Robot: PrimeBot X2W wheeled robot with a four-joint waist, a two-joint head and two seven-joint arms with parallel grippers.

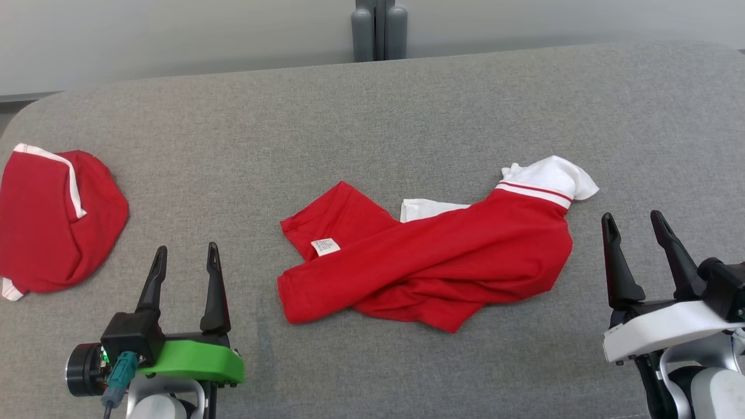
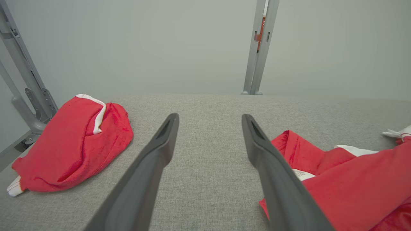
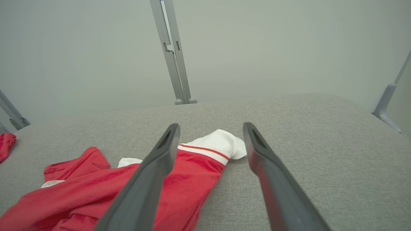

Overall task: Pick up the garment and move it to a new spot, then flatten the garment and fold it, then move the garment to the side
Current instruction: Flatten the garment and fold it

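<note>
Red crumpled fabric garment with white collar and striped trim (image 1: pixel 430 262) sprawled midway across the grey cloth-covered counter (image 1: pixel 372 116) in the head view, untouched. Left pincer (image 1: pixel 187 249) wide and empty at lower left, right pincer (image 1: pixel 632 216) wide and empty near the collar end — second red bundle with white trim (image 1: pixel 55 221) far left.

Left wrist view: left pincer (image 2: pixel 209 116) spread above bare counter, garment (image 2: pixel 353 186) to its right, bundle (image 2: pixel 74 147) to its left.

Right wrist view: right pincer (image 3: pixel 211 125) spread — garment (image 3: pixel 192 173) seen between the fingers, collar end flat on the counter, ungripped.
</note>
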